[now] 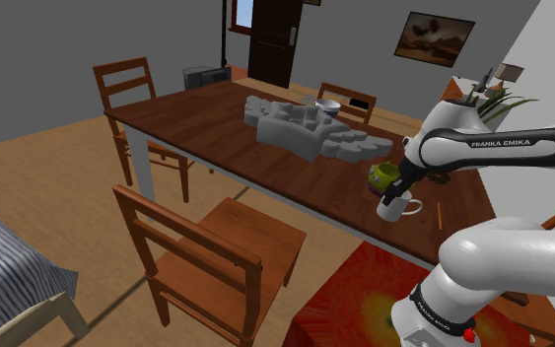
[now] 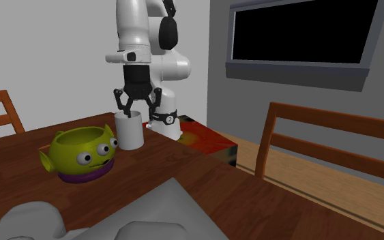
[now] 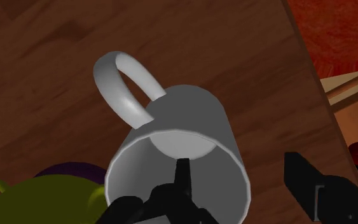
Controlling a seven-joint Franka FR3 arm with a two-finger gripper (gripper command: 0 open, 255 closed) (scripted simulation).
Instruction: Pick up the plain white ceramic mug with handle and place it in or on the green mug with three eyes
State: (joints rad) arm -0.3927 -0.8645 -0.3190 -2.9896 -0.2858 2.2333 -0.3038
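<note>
White mug [image 2: 129, 133] stands on the tabletop [image 2: 204, 178] just beside the green mug [image 2: 81, 153]. Your end effector [image 2: 137, 109] gapes wide, straddling its wall so closing pinches the rim.

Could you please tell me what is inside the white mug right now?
Inside the white mug one of the open jaws reaches past the rim; the pale bottom beyond it looks bare. The jaw covers the near part of the interior, so that is unseen.
</note>
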